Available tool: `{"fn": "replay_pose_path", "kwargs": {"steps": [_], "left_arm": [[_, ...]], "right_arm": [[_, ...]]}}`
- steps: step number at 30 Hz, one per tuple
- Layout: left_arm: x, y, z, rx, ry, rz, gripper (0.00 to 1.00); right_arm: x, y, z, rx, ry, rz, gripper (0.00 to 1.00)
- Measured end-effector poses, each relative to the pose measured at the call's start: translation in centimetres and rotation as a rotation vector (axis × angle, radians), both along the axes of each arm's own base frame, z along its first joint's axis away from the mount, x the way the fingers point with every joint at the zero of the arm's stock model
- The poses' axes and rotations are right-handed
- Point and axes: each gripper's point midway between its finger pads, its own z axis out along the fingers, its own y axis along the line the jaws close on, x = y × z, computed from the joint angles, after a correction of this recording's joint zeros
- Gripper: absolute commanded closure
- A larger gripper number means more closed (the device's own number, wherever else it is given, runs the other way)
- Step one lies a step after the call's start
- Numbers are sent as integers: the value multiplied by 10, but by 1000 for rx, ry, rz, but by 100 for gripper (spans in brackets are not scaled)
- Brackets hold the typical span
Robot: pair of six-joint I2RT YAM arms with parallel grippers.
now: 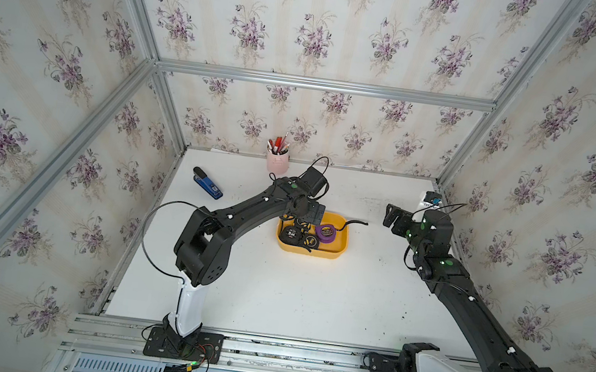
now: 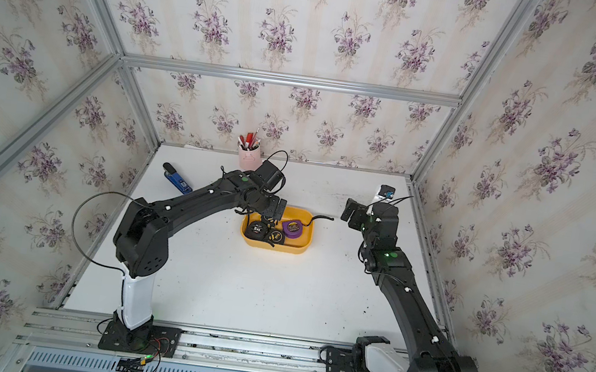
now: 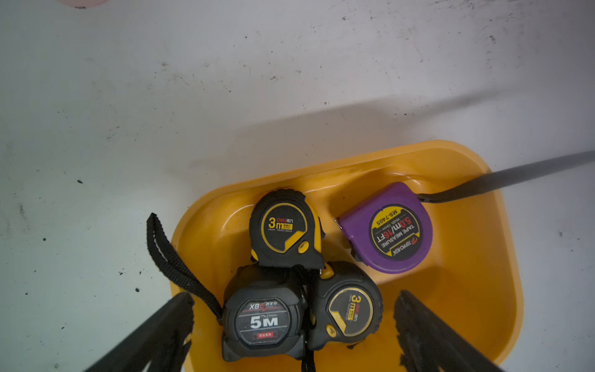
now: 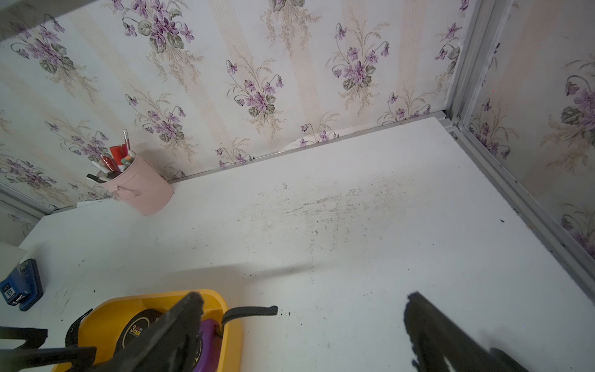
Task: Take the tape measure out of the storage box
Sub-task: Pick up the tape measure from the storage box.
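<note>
The yellow storage box (image 1: 342, 247) (image 2: 308, 239) sits at mid-table and holds several tape measures. In the left wrist view these are a black 5M tape measure (image 3: 264, 322), two black-and-yellow 3m ones (image 3: 286, 228) (image 3: 349, 309) and a purple one (image 3: 391, 230). My left gripper (image 3: 294, 296) (image 1: 308, 212) hovers open over the box's left part, its fingers straddling the 5M and the nearer 3m one without touching them. My right gripper (image 4: 304, 298) (image 1: 391, 214) is open above bare table, right of the box (image 4: 106, 319), holding nothing.
A black strap (image 1: 356, 223) from the purple tape measure hangs over the box's right rim onto the table. A pink pen cup (image 1: 277, 162) stands at the back wall and a blue stapler (image 1: 207, 183) lies at back left. A small white-and-blue part of my right arm shows at back right.
</note>
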Motion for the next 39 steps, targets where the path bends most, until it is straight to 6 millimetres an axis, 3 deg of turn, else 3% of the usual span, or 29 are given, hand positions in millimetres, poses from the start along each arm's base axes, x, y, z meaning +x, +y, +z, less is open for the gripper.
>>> {"fn": "replay_pose_path", "kwargs": {"steps": [8,22,29,39], "left_arm": [[6,-7,-35,44,69,23,1],[25,15,-68,89,104,112,2],[30,12,-80,83,124,116,4],[27,9,-95,76,160,105,26]], "right_arm": [[-1,0,-5,-17,10,6,0],[2,3,-25,-22,63,21,1],[3,3,-27,-22,68,22,2],[5,6,-35,-4,89,28,2]]}}
